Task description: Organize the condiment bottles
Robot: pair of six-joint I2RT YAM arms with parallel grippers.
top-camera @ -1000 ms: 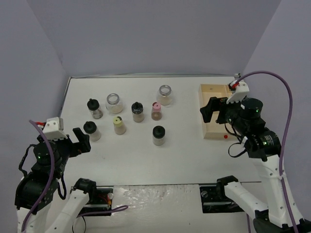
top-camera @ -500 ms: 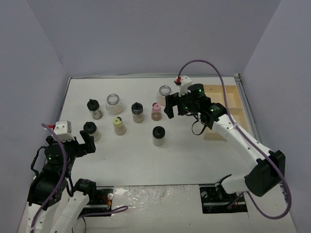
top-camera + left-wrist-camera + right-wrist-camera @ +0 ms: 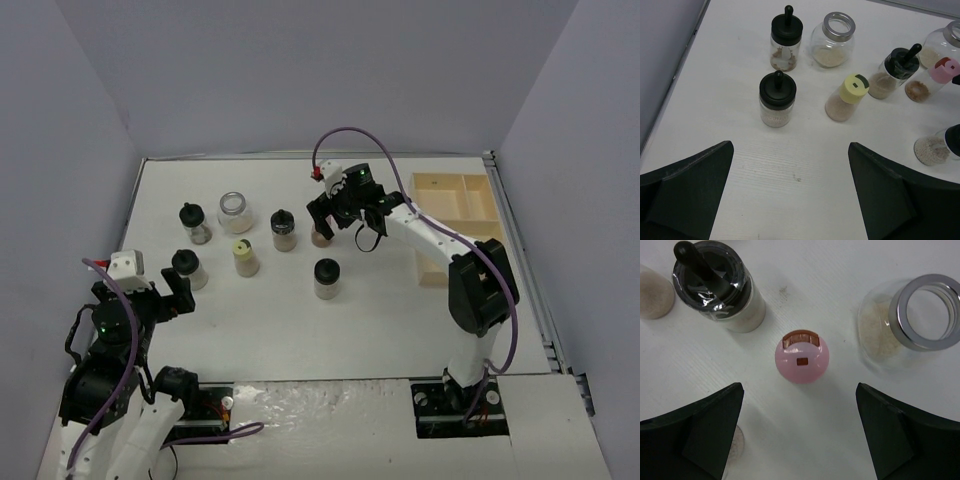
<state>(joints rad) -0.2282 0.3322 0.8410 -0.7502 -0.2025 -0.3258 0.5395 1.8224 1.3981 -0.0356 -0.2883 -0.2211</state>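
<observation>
Several condiment bottles stand in a loose cluster on the white table. My right gripper hangs open over the pink-capped bottle, which sits just ahead of its spread fingers, untouched. Beside it are a black-capped bottle and a silver-rimmed jar. My left gripper is open and empty, high above the table and well short of a black-capped bottle. Further off stand the yellow-capped bottle, another black-capped bottle and a silver-rimmed jar. One more black-capped bottle stands alone nearer the front.
A pale wooden compartmented tray lies at the right side of the table. Grey walls close in the table on the left, back and right. The right arm stretches across from its base to the cluster.
The right arm has swung left from the wooden tray, over the silver-rimmed jar, to above the pink-capped bottle. The left gripper has shifted slightly and stays open.
</observation>
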